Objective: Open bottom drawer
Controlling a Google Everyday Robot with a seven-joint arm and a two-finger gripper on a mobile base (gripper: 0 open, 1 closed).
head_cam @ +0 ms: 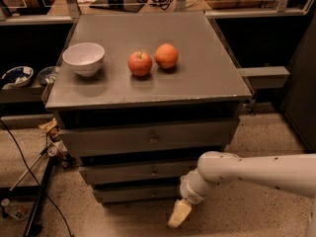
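The bottom drawer [133, 193] is the lowest, narrowest grey front of the three-drawer stack, and it sits closed. Its small knob [153, 193] shows near the middle. The middle drawer [133, 172] and the top drawer [148, 138] above it are closed too. My white arm [256, 172] reaches in from the right, low to the floor. My gripper [179, 215] hangs down in front of the bottom drawer's right end, below its level, not touching it.
On the cabinet top [197, 78] stand a white bowl [83, 58], a red apple [140, 63] and an orange [166, 56]. Cables and a stand leg [34, 196] lie on the speckled floor at left. A grey shelf arm [261, 77] sticks out at right.
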